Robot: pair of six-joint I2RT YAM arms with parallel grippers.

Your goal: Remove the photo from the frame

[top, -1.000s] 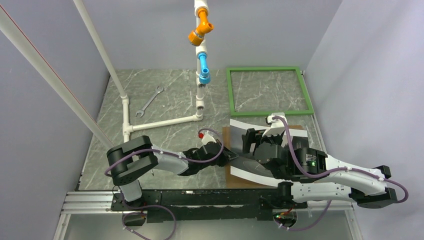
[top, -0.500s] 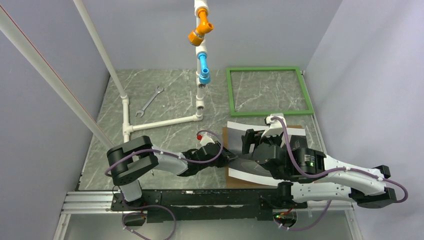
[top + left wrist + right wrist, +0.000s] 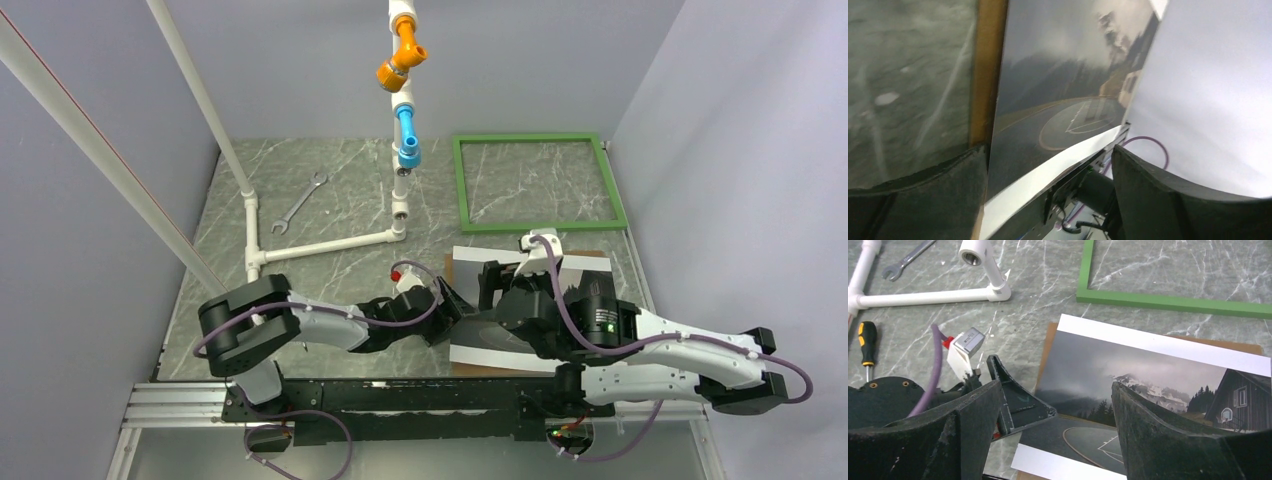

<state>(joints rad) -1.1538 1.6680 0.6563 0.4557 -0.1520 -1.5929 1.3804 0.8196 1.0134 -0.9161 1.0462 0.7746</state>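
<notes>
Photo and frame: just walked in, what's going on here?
The green frame lies empty at the far side of the table. The photo is already out of it, lying over the brown backing panel nearer the arms. The left gripper is at the photo's left edge with its fingers spread, and the sheet's edge shows between them. The right gripper hovers open above the photo.

The grey-green marbled table (image 3: 340, 200) carried a green frame (image 3: 461, 185) flat at its far right. A wrench (image 3: 300, 203) lay far left, near a white pipe assembly (image 3: 325, 245). A brown board (image 3: 1049, 350) lay nearer, and a screwdriver (image 3: 867, 342) lay left of it.
</notes>
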